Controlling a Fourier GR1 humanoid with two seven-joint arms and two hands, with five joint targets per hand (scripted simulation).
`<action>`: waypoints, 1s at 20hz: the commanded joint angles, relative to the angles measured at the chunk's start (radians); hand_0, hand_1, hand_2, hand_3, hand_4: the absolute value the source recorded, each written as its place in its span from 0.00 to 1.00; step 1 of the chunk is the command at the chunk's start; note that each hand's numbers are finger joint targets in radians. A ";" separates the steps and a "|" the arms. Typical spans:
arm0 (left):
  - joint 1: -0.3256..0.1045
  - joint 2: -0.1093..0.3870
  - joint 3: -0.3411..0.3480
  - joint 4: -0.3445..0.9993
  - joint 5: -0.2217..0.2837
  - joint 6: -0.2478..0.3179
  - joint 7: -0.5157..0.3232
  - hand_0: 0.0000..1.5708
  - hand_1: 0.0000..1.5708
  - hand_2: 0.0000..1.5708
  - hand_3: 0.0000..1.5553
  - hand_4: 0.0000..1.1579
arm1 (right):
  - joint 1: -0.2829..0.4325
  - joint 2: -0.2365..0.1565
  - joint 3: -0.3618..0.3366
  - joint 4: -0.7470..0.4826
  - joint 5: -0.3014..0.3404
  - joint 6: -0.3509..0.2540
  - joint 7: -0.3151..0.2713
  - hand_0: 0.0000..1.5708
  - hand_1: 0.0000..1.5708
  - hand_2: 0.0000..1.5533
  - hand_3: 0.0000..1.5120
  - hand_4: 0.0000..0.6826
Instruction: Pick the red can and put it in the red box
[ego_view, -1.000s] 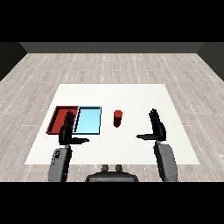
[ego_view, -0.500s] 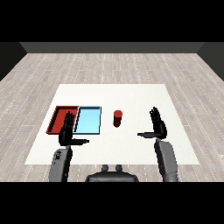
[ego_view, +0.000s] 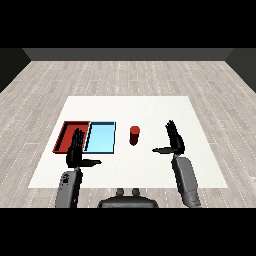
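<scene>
Red can (ego_view: 134, 135): upright on white table (ego_view: 150, 107), just right of light blue tray (ego_view: 100, 138), untouched. Red tray (ego_view: 68, 136): adjoining the blue tray's left side. Right hand (ego_view: 175, 142): open, fingers straight, thumb pointing toward the can, apart from it. Left hand (ego_view: 75, 152): open, fingers extended, overlapping the red tray's near edge.

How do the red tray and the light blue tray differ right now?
The red tray lies at the far left, farther from the upright red can; the light blue tray sits next to the can. The open left hand overlaps the red tray's near edge in view, the blue tray barely. Both are shallow, rectangular, and hold nothing.
</scene>
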 joint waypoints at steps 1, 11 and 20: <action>0.007 -0.019 -0.013 -0.033 -0.004 0.024 0.026 0.00 0.00 0.00 0.00 0.00 | -0.055 0.027 0.027 0.018 0.028 -0.042 0.042 0.00 0.00 0.00 0.00 0.00; -0.023 -0.014 0.006 -0.004 0.009 0.018 0.013 0.00 0.00 0.00 0.00 0.00 | -0.130 0.054 -0.016 0.200 -0.062 0.024 -0.013 0.00 0.00 0.00 0.00 0.00; -0.026 -0.019 0.006 0.034 -0.007 0.032 0.002 0.00 0.00 0.00 0.00 0.00 | -0.235 0.101 0.033 0.354 -0.063 -0.042 -0.034 0.00 0.00 0.00 0.00 0.00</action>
